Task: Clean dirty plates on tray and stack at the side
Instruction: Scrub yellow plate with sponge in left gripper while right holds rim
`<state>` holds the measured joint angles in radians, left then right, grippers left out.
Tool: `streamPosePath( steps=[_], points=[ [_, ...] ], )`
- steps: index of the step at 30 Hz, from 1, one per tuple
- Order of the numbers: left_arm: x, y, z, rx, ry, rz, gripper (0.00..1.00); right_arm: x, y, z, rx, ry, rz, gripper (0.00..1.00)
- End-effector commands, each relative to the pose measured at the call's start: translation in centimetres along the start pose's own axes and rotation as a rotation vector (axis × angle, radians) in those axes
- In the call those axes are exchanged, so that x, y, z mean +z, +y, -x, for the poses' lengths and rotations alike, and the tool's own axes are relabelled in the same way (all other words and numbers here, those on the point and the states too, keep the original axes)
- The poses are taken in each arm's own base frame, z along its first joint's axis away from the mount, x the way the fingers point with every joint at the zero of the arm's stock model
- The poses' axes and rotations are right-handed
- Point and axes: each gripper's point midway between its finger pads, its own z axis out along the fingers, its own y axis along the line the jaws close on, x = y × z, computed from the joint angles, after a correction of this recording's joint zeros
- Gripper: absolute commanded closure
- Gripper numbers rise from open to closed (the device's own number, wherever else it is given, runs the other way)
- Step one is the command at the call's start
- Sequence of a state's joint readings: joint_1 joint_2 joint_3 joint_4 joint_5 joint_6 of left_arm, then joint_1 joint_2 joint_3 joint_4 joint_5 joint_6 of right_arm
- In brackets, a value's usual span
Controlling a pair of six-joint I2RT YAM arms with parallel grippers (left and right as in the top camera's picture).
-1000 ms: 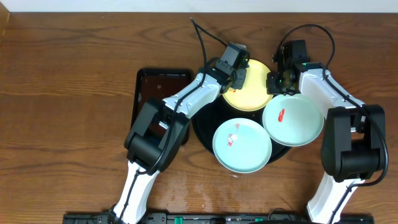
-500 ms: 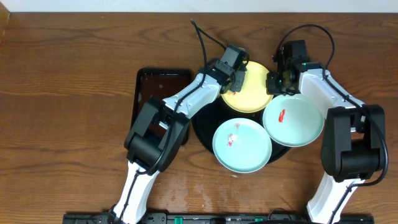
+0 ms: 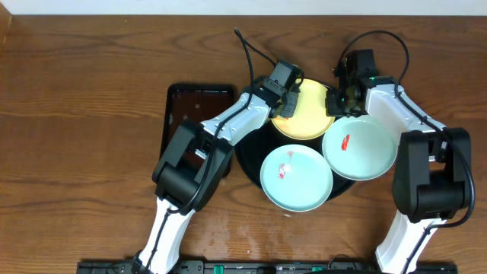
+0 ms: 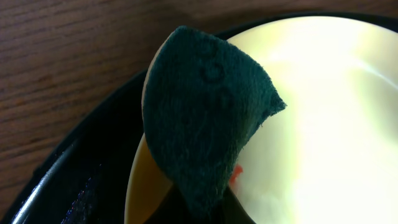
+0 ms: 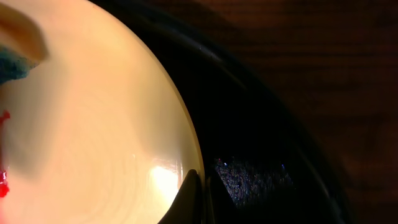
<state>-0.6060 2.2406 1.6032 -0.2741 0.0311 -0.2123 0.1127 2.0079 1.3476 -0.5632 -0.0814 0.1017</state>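
Note:
The pale yellow plate [image 3: 308,118] lies at the back of the round black tray [image 3: 247,156], with two pale blue plates [image 3: 297,179] [image 3: 359,146] in front of it, each bearing a red smear. My left gripper [image 3: 288,103] is shut on a dark green sponge [image 4: 205,112], which rests on the yellow plate's left edge [image 4: 323,124] beside a red smear [image 4: 236,174]. My right gripper [image 5: 200,186] is shut on the yellow plate's right rim [image 5: 93,124], one finger inside the rim and one outside. In the right wrist view the sponge [image 5: 12,65] and a red smear [image 5: 3,180] show at the far left.
A smaller rectangular dark brown tray [image 3: 194,114] lies just left of the black tray, partly under my left arm. Wooden table surface [image 3: 84,137] spreads to the left and along the back. Cables loop above both wrists.
My left gripper has slid the sponge a little nearer across the yellow plate's left edge. The right gripper has not moved, but the yellow plate has shifted slightly nearer.

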Motion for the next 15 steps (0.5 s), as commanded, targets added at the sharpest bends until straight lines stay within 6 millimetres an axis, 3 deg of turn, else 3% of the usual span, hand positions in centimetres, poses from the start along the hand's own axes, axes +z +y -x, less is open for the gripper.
streamPosePath(
  steps=[1,5,15],
  points=[
    [0.5,-0.6,-3.1,0.002,0.100,-0.051,0.92,-0.4,-0.3,0.6,-0.007,-0.022,-0.022,0.99],
    [0.4,-1.6,-3.8,-0.003,0.133,-0.112,0.92,-0.1,-0.3,0.5,-0.007,-0.024,-0.018,0.99],
    [0.6,-0.9,-6.7,-0.016,0.219,-0.091,0.92,-0.1,-0.1,0.5,-0.007,-0.026,-0.006,0.99]
  ],
)
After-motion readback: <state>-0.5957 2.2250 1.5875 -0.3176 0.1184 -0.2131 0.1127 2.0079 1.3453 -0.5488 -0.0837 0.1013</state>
